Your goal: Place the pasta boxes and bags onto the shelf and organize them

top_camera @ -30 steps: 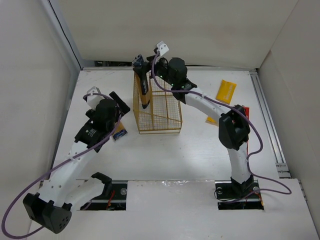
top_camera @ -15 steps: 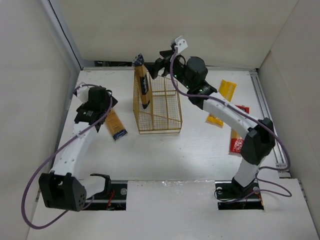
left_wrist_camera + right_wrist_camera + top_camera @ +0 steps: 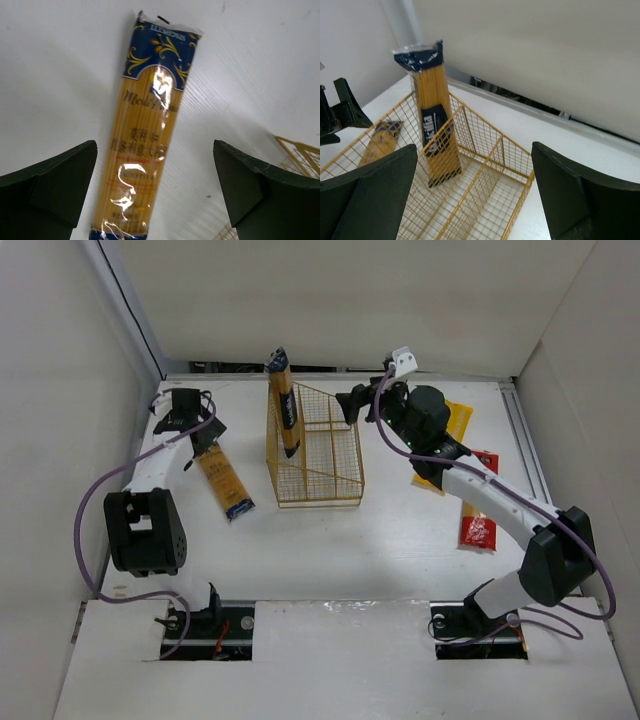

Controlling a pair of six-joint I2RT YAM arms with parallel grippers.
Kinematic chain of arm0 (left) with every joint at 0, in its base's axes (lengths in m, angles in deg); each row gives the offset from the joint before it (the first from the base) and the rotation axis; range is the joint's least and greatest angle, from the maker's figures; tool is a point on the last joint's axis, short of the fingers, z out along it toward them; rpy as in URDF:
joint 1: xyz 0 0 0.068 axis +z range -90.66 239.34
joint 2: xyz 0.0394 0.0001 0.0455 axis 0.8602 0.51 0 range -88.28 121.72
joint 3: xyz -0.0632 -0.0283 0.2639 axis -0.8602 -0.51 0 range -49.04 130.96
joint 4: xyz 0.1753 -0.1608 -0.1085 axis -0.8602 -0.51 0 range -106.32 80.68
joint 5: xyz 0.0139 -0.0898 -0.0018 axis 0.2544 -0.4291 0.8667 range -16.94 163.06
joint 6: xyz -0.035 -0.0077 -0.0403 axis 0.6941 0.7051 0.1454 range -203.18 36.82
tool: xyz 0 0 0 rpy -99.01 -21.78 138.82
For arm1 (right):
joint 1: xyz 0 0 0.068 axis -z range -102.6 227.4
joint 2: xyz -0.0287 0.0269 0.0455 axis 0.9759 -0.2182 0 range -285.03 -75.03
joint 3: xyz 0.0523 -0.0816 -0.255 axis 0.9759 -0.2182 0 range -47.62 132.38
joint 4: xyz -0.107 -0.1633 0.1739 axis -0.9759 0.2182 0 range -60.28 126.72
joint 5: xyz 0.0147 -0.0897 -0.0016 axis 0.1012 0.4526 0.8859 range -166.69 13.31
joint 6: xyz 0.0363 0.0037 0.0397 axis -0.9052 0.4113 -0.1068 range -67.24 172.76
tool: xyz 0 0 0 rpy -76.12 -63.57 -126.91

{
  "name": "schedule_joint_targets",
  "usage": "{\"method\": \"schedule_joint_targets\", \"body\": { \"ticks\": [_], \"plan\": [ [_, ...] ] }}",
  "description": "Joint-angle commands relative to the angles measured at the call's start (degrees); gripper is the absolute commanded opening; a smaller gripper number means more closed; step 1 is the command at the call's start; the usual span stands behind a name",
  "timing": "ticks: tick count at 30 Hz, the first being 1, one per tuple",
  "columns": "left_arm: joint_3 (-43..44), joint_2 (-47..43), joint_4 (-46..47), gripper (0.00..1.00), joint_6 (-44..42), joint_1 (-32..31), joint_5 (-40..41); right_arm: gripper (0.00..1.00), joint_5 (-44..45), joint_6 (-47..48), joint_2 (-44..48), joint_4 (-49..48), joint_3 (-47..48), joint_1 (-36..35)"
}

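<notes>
Gold wire shelf (image 3: 322,480) holds one glossy pack (image 3: 286,415); left pincer (image 3: 152,150) and right pincer (image 3: 474,147) gape.

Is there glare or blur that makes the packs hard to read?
Left wrist view: white glare patches on the blue-end pack hide part of its print. Right wrist view: the black-end pack in the rack is sharp, with hardly any glare; the near fingers are dark, featureless. Top view: even light, labels too small to read.
</notes>
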Motion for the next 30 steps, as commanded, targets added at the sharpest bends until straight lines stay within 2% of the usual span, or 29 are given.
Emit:
{"method": "schedule_joint_targets", "body": {
  "ticks": [1,6,13,24,26,28,29,30],
  "plan": [
    [0.96,3.81,0.19,1.00,-3.29,2.42,-1.06,1.00,3.19,0.41,3.32,-1.48,-1.66,0.45],
    [0.96,7.94,2.83,1.00,-8.03,3.73,-7.02,1.00,3.19,0.41,3.32,-0.43,-1.67,1.51],
    [1.58,11.90,4.16,1.00,-11.29,3.73,-9.84,1.00,3.19,-0.65,2.18,-0.43,-1.67,1.51],
    [4.92,21.30,-0.50,1.00,-9.98,3.73,-5.54,1.00,4.24,-0.65,0.95,-0.43,-1.67,2.04],
    [4.92,22.01,0.02,0.91,-9.98,3.73,-6.85,1.00,4.24,-1.17,0.95,-0.43,-1.67,2.04],
    [4.31,22.53,0.02,0.78,-9.98,3.73,-7.47,1.00,4.24,-1.17,0.42,-0.43,-1.67,2.04],
    [4.30,22.54,0.63,0.66,-9.98,3.73,-8.00,1.00,4.24,-1.17,0.42,-0.43,-1.67,2.04],
    [4.30,22.54,0.64,0.62,-10.50,3.73,-8.00,1.00,4.24,-1.17,0.42,-0.43,-1.67,2.04]
  ]
}}
